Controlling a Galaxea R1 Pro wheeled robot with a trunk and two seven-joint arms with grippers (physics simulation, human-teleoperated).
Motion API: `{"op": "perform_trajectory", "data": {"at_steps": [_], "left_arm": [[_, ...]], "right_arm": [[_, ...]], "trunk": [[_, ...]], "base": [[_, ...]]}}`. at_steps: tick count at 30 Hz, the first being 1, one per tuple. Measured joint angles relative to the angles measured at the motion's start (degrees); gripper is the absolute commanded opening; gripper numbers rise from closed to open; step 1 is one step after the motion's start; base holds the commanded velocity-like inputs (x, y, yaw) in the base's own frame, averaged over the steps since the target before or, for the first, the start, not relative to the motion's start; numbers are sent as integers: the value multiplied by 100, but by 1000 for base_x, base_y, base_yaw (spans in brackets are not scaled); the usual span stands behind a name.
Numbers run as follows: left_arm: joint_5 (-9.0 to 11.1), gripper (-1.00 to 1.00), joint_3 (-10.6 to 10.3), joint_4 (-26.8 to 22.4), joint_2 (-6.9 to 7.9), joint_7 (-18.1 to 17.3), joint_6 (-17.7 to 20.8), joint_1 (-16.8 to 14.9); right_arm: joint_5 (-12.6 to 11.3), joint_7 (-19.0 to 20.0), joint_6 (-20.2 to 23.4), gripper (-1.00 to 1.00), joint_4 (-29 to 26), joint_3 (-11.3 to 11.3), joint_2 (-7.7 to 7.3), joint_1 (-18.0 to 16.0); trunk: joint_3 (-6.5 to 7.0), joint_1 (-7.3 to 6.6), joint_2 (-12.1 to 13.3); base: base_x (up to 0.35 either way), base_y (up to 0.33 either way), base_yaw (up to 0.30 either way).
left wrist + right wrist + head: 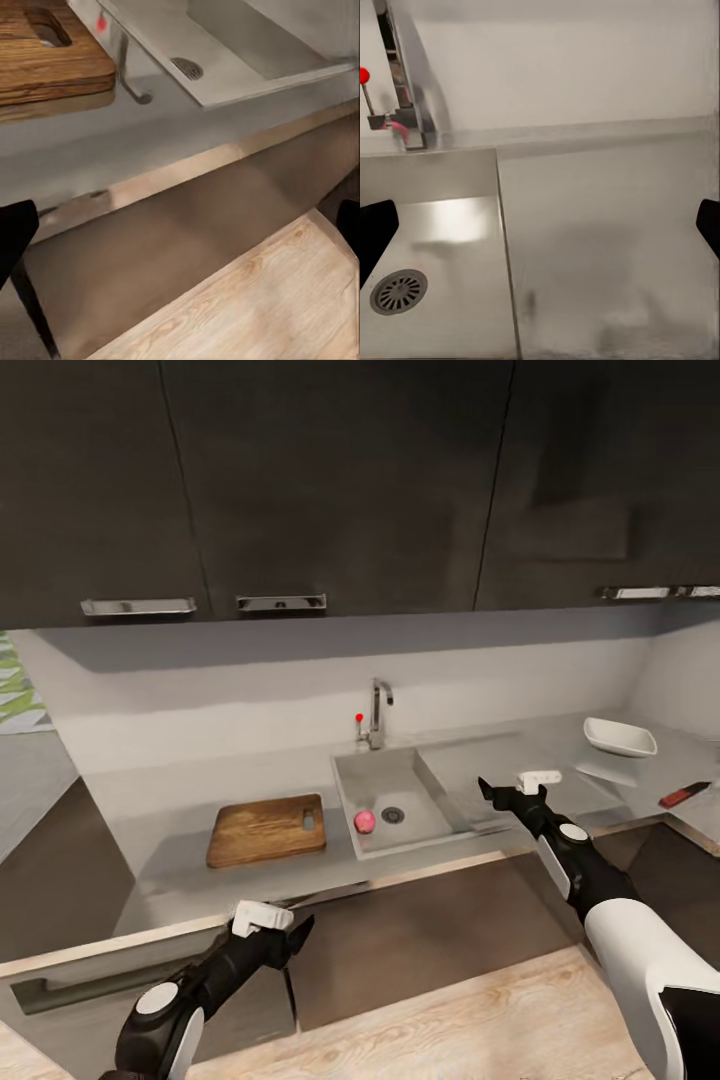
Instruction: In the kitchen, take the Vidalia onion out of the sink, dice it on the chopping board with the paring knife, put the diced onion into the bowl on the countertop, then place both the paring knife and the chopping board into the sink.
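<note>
The pink-red Vidalia onion (364, 821) lies in the sink (412, 775) basin, just left of the round drain (393, 815). Left of the sink, the brown chopping board (266, 829) rests flat on the grey countertop (170, 830). At the far right, the white bowl (619, 737) stands on the countertop, with the red-handled paring knife (685, 794) nearer the front edge. My right gripper (492, 796) hovers open over the sink's drainer (607, 247), right of the onion. My left gripper (298, 938) hangs open and empty, low in front of the counter edge below the board (45, 60).
A chrome tap (377, 712) with a red knob (364, 75) rises behind the basin. Dark wall cabinets (340, 480) hang above. Dark base cabinets (187, 247) and a pale wood floor (480, 1020) lie below the counter's front edge. The counter turns a corner at the right.
</note>
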Motion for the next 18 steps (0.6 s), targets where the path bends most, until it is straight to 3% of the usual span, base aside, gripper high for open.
{"op": "perform_trajectory", "data": {"at_steps": [4,7,12,15,18], "left_arm": [[2,100,-170,0,-30,-1,189,-187],[5,100,-381,-1,-123,-3,659,-616],[3,100,-545,4,-318,-6,1136,-989],[3,100,-578,13,-360,-8,1333,-1193],[-1,100,-583,61,-366,-5,1418,-1409]], "right_arm": [[0,0,0,100,0,0,3,0],[0,-4,0,100,0,-3,4,0],[3,-67,0,100,0,-32,4,0],[1,-461,3,100,0,-43,3,0],[-5,-1287,0,100,1,-64,5,-1]], "trunk": [[0,0,0],[0,0,0],[0,0,0],[0,0,0],[-4,0,0]], "base": [[0,0,-223],[0,0,-222],[0,0,-221],[0,0,-220],[0,0,-206]]}}
